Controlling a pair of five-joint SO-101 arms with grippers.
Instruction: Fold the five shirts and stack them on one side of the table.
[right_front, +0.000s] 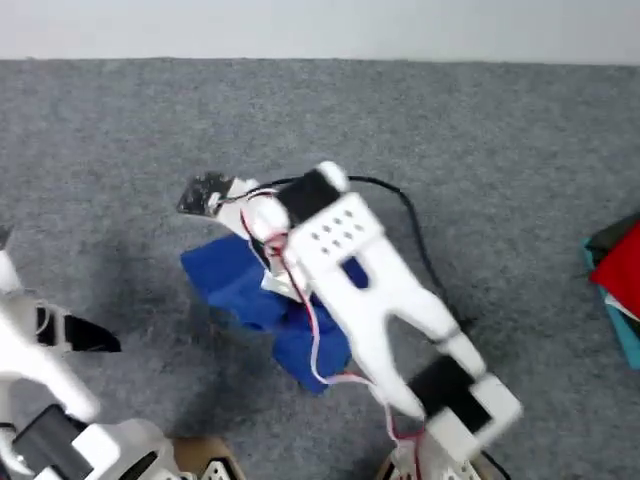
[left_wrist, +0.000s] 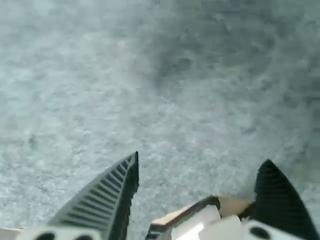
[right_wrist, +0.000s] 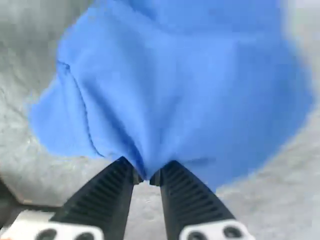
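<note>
Our right gripper (right_wrist: 146, 176) pinching the shirt (right_wrist: 170, 85), cloth fanning ahead of its tips, axis unclear, left gripper (left_wrist: 200, 162) spread wide

High camera down over the table (right_front: 500, 130) — wrist cameras close above it; blue shirt (right_front: 232, 285) common to high and right

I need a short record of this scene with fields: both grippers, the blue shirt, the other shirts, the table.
right gripper: shut, pinching a fold of the blue shirt
left gripper: open, holding nothing, above bare table
blue shirt: crumpled, near the table's middle
pile: red, teal and dark cloth at the table's edge, apart from the blue shirt
table: grey, cloth-like surface
</note>
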